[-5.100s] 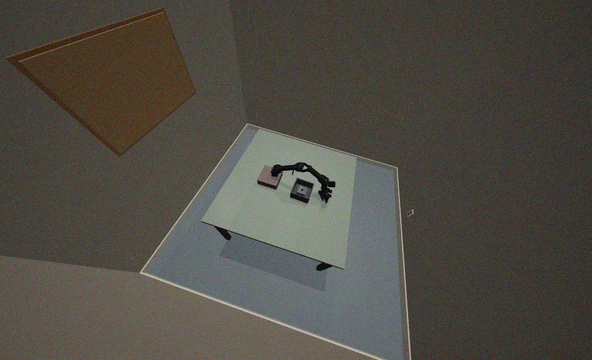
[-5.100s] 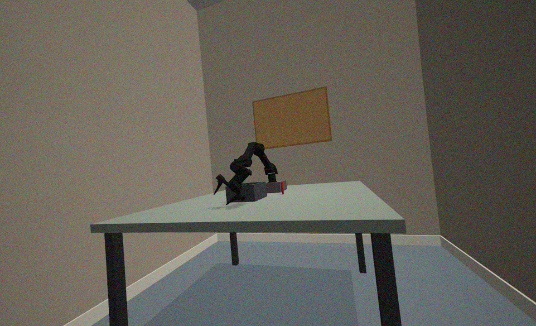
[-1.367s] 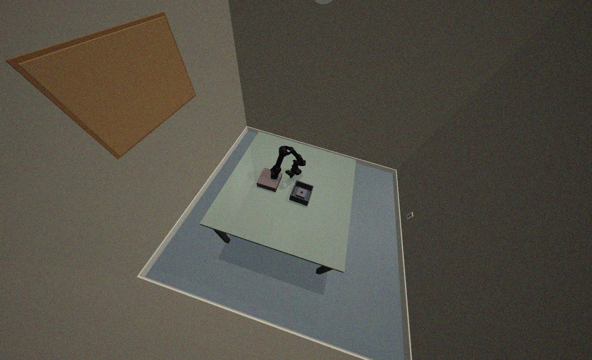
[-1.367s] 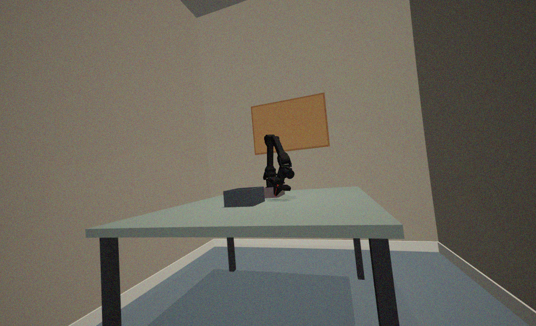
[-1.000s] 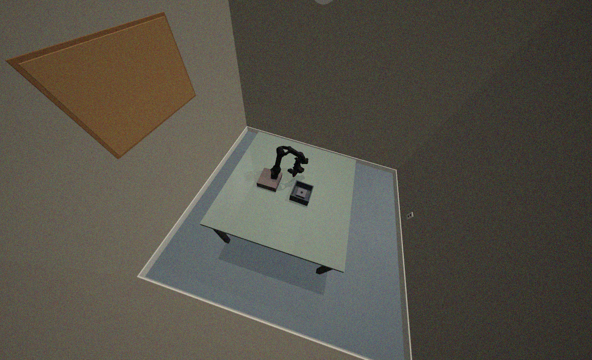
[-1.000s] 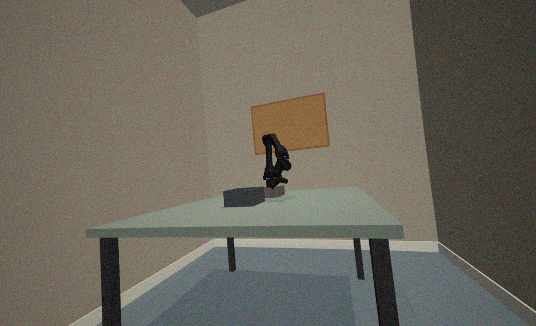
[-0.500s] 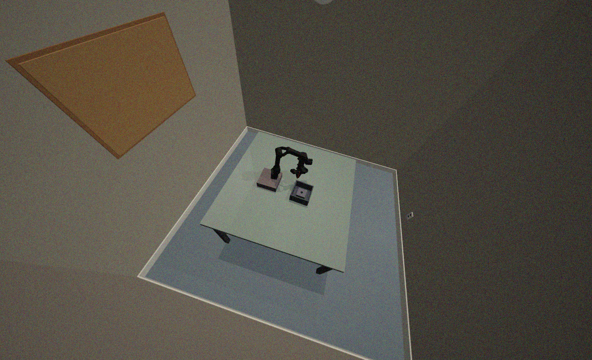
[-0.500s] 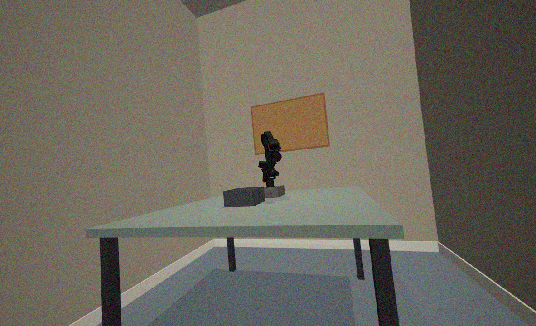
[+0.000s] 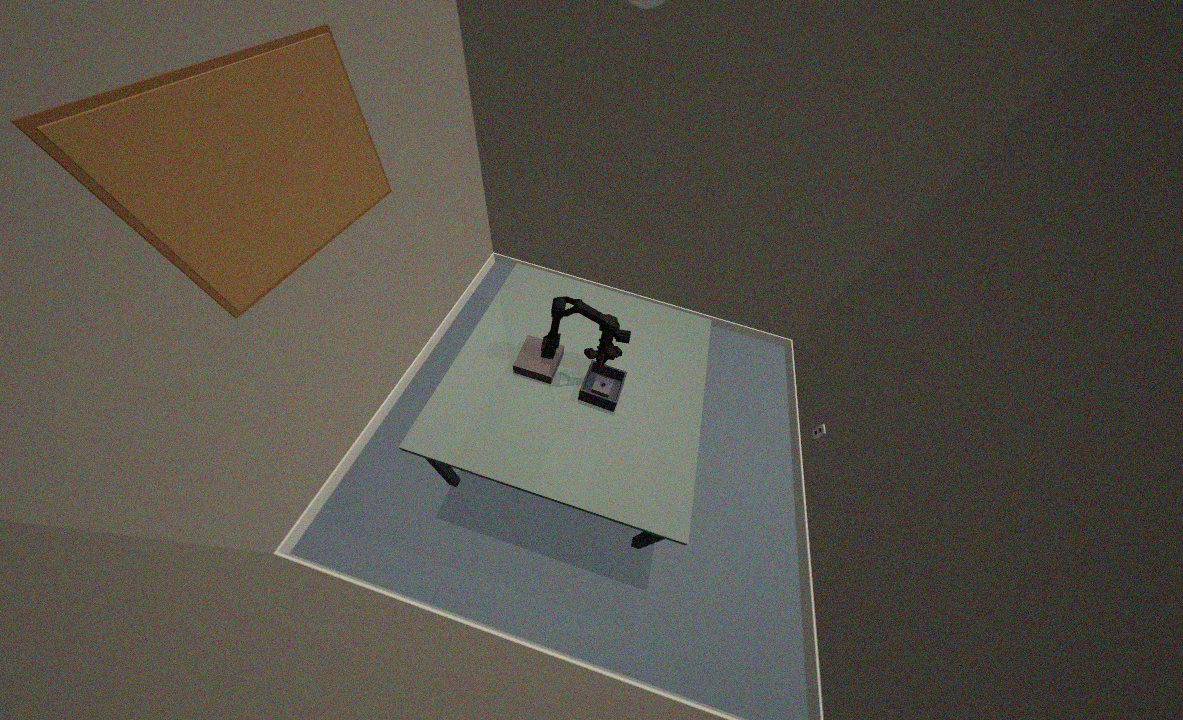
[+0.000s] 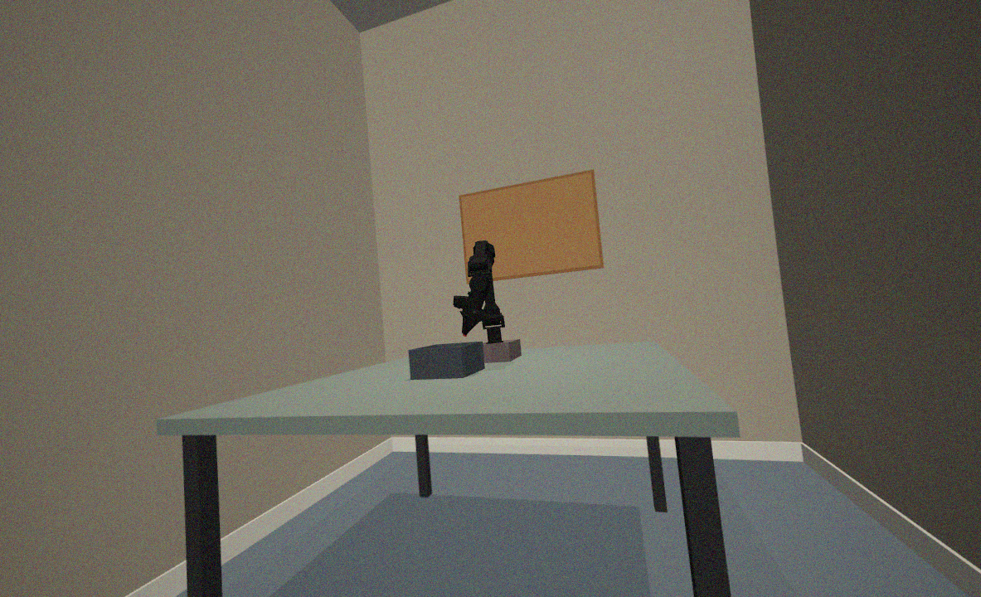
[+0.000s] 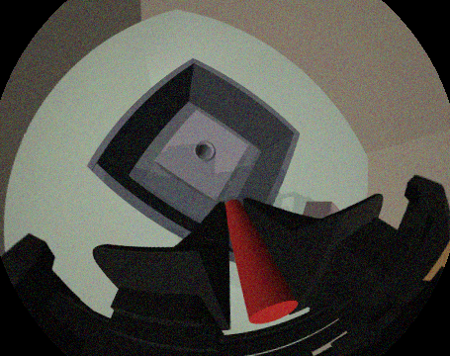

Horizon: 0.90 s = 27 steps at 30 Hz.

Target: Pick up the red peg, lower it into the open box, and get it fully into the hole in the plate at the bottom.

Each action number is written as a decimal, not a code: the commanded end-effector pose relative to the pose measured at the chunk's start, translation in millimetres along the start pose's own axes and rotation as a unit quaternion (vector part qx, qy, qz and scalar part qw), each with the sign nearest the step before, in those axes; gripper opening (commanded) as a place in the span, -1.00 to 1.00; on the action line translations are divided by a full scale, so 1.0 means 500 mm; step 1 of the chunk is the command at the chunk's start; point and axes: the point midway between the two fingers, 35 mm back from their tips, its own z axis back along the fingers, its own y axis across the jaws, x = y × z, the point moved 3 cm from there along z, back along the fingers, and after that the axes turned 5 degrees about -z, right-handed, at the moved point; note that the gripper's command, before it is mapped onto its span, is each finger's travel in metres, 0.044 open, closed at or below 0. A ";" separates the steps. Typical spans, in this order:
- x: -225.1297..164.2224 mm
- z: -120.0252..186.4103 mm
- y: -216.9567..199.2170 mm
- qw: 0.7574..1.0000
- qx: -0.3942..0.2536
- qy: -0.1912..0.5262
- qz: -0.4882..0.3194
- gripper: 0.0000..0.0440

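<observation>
My gripper is shut on the red peg, which stands between the fingers. In the exterior view the fingertips hang a little above the rim of the open box. The dark grey box stands on the table. In the wrist view the pale plate lies at its bottom, with a round, empty hole near the middle. The peg's lower end shows beside the near corner of the box, away from the hole.
The arm's base stands on a pinkish block beside the box. The pale green table bears both. An orange board hangs on the wall. The box's raised walls surround the plate.
</observation>
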 end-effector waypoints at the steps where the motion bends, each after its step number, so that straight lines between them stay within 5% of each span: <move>1: 0.028 -0.023 0.002 1.000 0.003 0.005 -0.005 -1.00; 19: 0.104 -0.134 0.025 0.997 0.049 0.045 0.031 -0.99; 27: 0.098 -0.179 0.032 0.993 0.060 0.077 0.063 -0.29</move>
